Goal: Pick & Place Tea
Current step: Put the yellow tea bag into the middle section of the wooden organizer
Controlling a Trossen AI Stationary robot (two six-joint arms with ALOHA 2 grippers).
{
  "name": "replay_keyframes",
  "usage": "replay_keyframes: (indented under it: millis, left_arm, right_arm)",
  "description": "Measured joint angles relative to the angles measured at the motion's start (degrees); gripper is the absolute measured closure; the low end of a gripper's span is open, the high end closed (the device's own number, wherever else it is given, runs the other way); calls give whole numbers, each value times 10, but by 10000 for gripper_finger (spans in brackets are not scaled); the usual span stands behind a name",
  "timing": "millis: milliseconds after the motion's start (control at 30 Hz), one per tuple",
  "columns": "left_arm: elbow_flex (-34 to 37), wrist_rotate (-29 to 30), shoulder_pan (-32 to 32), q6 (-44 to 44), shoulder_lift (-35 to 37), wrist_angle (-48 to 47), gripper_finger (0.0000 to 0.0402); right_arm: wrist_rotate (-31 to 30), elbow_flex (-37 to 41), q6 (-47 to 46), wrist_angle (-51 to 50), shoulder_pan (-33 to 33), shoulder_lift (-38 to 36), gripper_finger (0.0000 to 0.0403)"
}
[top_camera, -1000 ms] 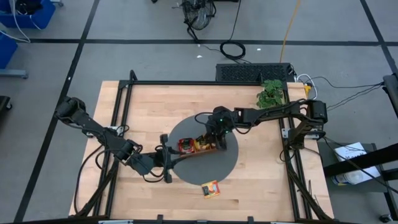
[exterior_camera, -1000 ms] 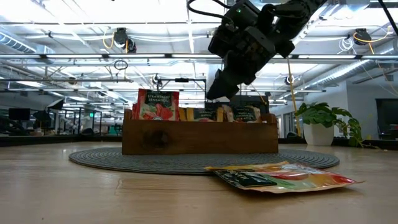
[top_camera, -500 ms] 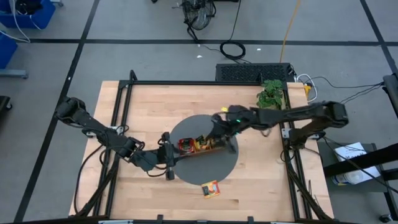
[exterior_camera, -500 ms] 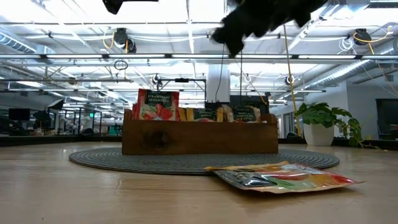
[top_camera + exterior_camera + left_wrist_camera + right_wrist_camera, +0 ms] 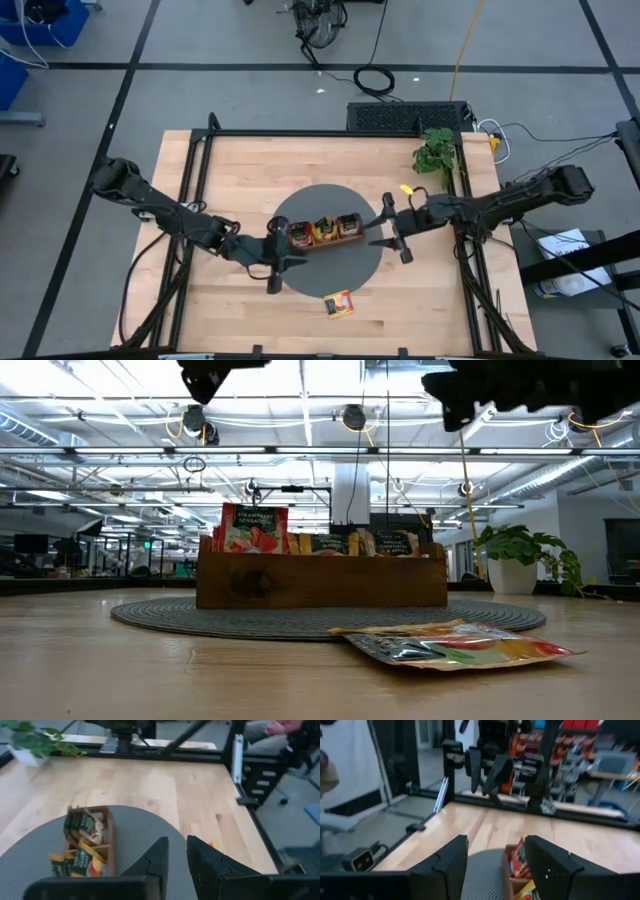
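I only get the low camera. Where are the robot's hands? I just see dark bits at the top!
Observer: From above, the right gripper hangs just right of the tray, over the mat.
Operator: Is it holding a tea?
Observer: No. Its wrist camera shows its fingers open, with nothing between them.
Operator: And the other hand?
Observer: The left gripper is by the tray's left end.

in the low view, the red tea packet standing at the tray's left end reads "strawberry sensation". print on the dark packets beside it, and on the packet lying on the table, is too small to read.
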State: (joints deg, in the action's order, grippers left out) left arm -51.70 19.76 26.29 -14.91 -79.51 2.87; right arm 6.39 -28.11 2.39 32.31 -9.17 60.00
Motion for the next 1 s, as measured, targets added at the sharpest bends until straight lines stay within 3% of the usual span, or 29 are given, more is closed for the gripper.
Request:
replay_keyframes:
  millis: [167, 333, 433, 533, 733, 900, 1000]
  left_arm:
    - [0, 12, -5, -35, -7, 6, 327]
    - [-21, 7, -5, -49, -52, -13, 327]
    - [-77, -25, -3, -33, -113, -70, 327]
    - [-175, -38, -2, -41, -196, -161, 321]
    - [-387, -42, -21, -98, -344, -400, 250]
    - [-471, -169, -20, -118, -426, -406, 175]
    - [-498, -184, -7, -142, -469, -404, 147]
  right_arm:
    - [-32, 72, -1, 95, -4, -24, 222]
    - [-36, 103, -2, 115, -4, -42, 222]
    - [-36, 114, -2, 128, -4, -45, 222]
    - [-36, 121, -1, 129, -4, -47, 222]
    - [-36, 121, 4, 128, -4, -47, 222]
    - [-36, 121, 5, 117, -4, -47, 222]
    - [-35, 121, 4, 112, -4, -47, 222]
